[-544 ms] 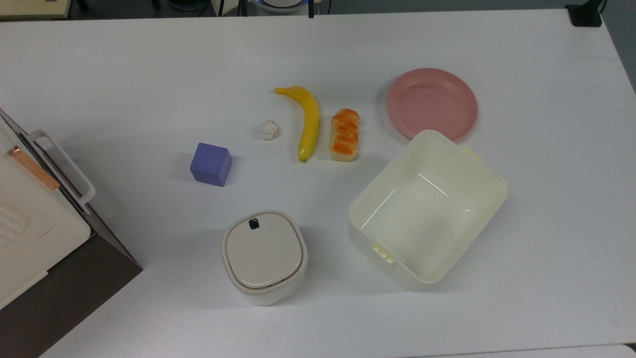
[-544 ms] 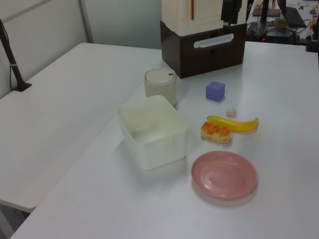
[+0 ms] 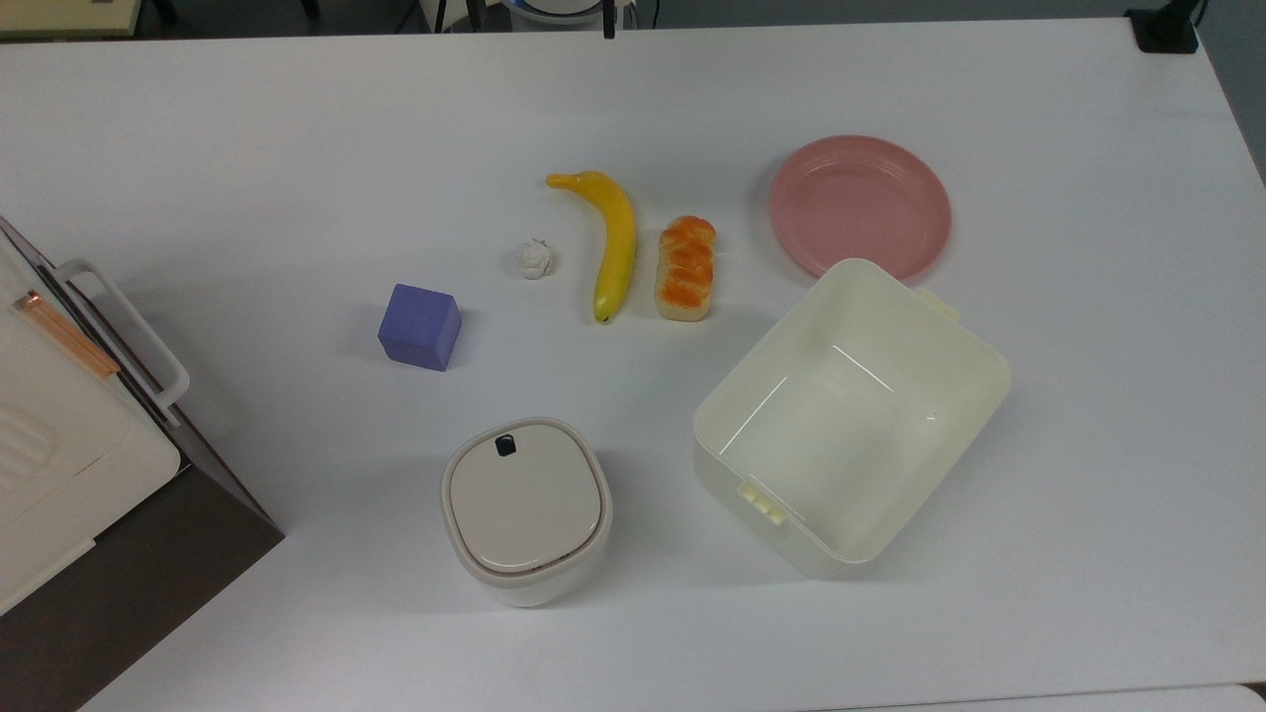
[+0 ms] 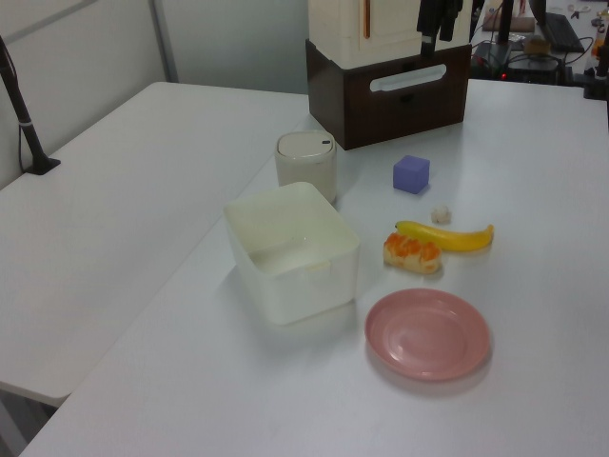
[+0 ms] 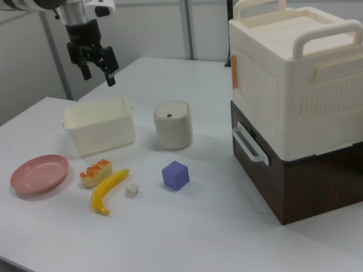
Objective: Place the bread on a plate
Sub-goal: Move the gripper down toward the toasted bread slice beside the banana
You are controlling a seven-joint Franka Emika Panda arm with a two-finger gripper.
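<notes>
The bread (image 3: pixel 685 269), a small loaf with an orange-brown braided top, lies on the white table beside the banana; it also shows as the bread (image 4: pixel 411 253) and the bread (image 5: pixel 95 173). The pink plate (image 3: pixel 860 205) lies bare to the top view's right of the loaf, also seen as the plate (image 4: pixel 427 333) and the plate (image 5: pixel 38 174). My gripper (image 5: pixel 99 73) hangs high above the table, over the cream tub in the right view, open with nothing between its fingers. The gripper (image 4: pixel 438 19) sits at the left view's top edge, far from the bread.
A yellow banana (image 3: pixel 613 242), a small white ball (image 3: pixel 534 259) and a purple cube (image 3: pixel 419 326) lie to the top view's left of the loaf. A cream tub (image 3: pixel 851 415) stands close to the plate. A lidded bin (image 3: pixel 524 509) and a cream-and-brown box (image 3: pixel 59 435) stand nearer the front.
The gripper has shifted slightly high above the table, a little to the top view's left. Nothing on the table has moved.
</notes>
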